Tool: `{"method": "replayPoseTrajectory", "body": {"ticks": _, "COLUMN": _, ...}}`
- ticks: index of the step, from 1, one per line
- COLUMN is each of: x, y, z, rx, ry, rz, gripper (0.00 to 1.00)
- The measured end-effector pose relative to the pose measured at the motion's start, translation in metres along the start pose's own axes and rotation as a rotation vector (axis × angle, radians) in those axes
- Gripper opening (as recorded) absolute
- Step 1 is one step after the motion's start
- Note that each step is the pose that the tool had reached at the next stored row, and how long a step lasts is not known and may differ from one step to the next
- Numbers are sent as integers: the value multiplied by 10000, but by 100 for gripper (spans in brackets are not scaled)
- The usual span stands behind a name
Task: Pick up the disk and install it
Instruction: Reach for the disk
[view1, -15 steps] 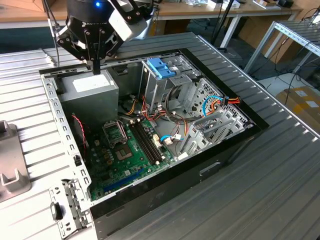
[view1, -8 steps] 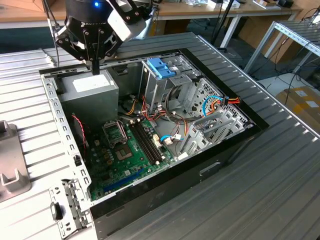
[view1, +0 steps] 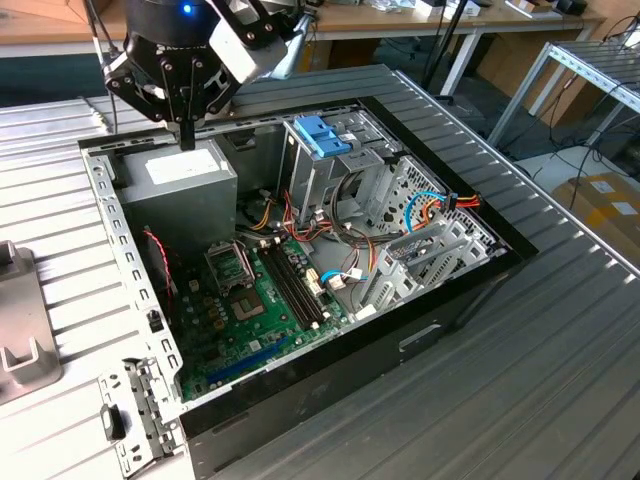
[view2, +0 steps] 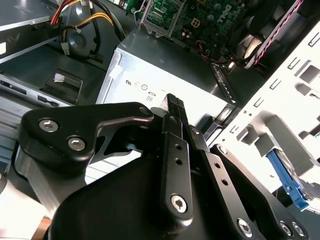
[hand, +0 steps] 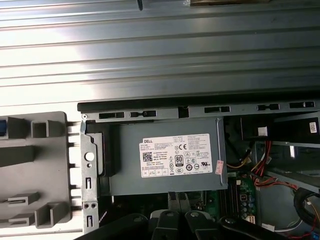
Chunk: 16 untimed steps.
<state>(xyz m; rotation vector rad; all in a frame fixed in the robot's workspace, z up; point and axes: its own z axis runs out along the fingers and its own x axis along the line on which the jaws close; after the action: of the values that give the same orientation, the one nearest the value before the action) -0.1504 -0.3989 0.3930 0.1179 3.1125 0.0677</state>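
Observation:
My gripper hangs just above the grey power supply at the back corner of the open computer case. In the second wrist view its two black fingers lie pressed together with nothing between them. A blue plastic rail on a dark flat edge peeks out past the grey holder; it looks like the side of the disk, and the rest of it is hidden. In the first wrist view the gripper sits over the power supply's labelled face.
A grey moulded holder lies on the slatted table at the exterior view's left, beside the case. Inside the case are the motherboard, loose cables and a metal drive cage with a blue latch. The case's metal rim runs below the gripper.

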Motion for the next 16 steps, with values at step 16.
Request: {"method": "replayPoseTrajectory", "body": {"ticks": 16, "x": 101, "y": -8, "z": -2, "rx": 0, "ry": 0, "rz": 0, "gripper": 10}}
